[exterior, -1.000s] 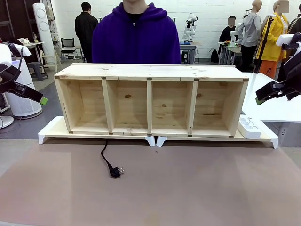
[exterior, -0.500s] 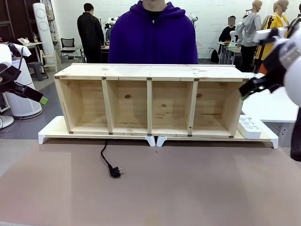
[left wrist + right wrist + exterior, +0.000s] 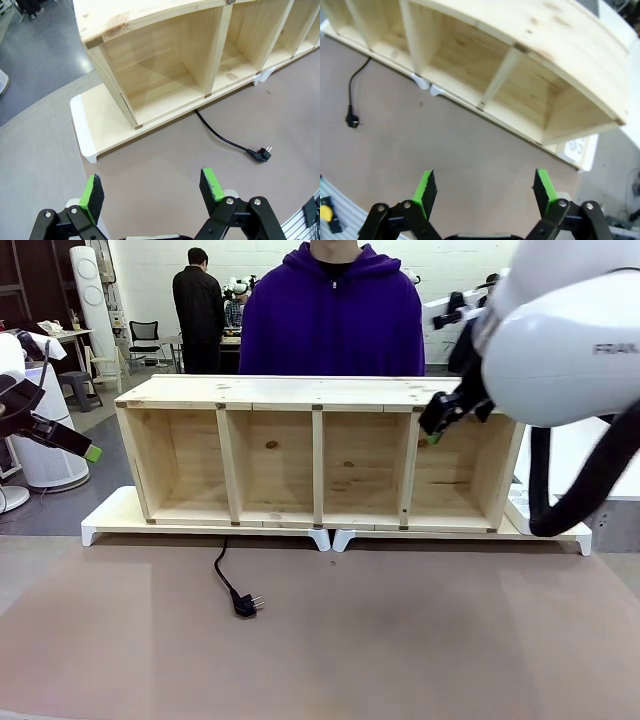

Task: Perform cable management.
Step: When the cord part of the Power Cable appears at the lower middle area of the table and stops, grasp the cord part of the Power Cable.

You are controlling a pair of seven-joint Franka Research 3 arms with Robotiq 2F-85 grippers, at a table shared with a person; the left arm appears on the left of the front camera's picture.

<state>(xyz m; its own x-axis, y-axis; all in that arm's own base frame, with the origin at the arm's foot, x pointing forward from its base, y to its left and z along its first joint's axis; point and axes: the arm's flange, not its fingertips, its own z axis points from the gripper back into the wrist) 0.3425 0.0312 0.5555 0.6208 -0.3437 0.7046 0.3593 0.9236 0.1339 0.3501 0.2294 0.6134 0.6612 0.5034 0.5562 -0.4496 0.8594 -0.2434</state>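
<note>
The cable [image 3: 223, 575] lay on the bench [image 3: 420, 650] left of centre in the front view. It ran from under the shelf [image 3: 320, 392] down toward the lower edge of the frame and ended in a plug with its prongs pointing right. The left gripper [image 3: 150, 187] hung released and empty, with the plug at the right middle of its own view. The right gripper [image 3: 485, 189], also released and empty, saw the cable far off at its left edge. The left arm looked the nearer.
</note>
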